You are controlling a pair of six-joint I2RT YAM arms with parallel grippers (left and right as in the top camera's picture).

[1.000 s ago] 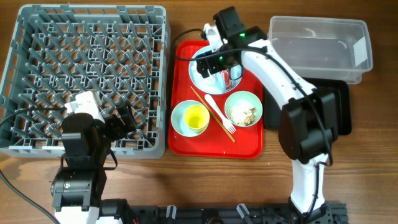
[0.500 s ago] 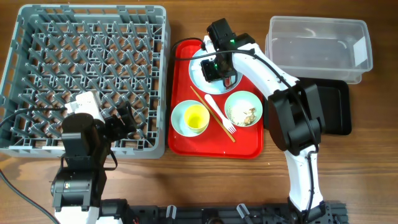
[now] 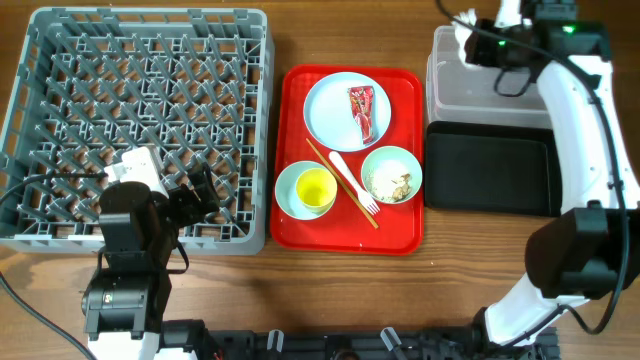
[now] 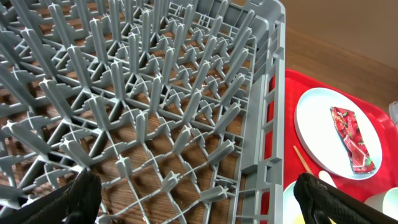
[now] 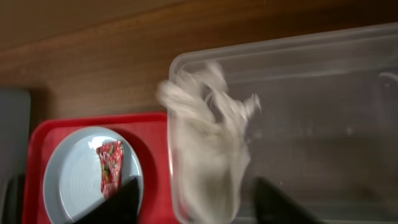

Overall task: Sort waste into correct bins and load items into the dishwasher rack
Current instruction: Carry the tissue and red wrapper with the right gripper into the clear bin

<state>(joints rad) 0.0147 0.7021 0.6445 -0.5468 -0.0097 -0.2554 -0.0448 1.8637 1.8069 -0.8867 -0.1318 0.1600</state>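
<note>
1. Dishwasher rack (image 3: 150, 100): grey peg crate at table left, nothing loaded in it.
2. Red serving tray (image 3: 345, 235): just right of the rack; it carries all the dishes.
3. Clear tub (image 3: 455, 95): far right. The black tray (image 3: 490, 170) sits directly in front of it and looks bare.
4. White plate (image 3: 330, 110): at the back of the red tray, with the red-and-white wrapper (image 3: 362, 112) lying flat on it.
5. Two pale bowls at the front of the tray. The left bowl (image 3: 290, 190) holds the yellow cup (image 3: 315, 188). The right bowl (image 3: 405, 160) holds beige scraps (image 3: 392, 183).
6. White fork (image 3: 352, 182) and wooden stick (image 3: 320, 155): lying slantwise between the bowls, side by side.
7. My right gripper (image 5: 199, 205): fingers about half open, above the tub's corner nearest the red tray.
8. Pale crumpled wad (image 5: 205, 137): blurred, hanging between those fingers. I cannot tell whether either finger touches it.
9. My left gripper (image 4: 202, 199): fingers spread, holding nothing, well above the rack's front right part.

Hazards, as I judge them:
- The wad is over the tub's rim rather than its middle. If it drops there it could catch the edge and land on the table or the red tray.
- If the plate is racked with the wrapper on it, waste goes into the rack.
- Tilting the right bowl would scatter the scraps.
- Lifting the left bowl with the cup nested in it could tip the cup out.
- My left fingers sit well above the pegs but could snag if I lower them and sweep sideways.
</note>
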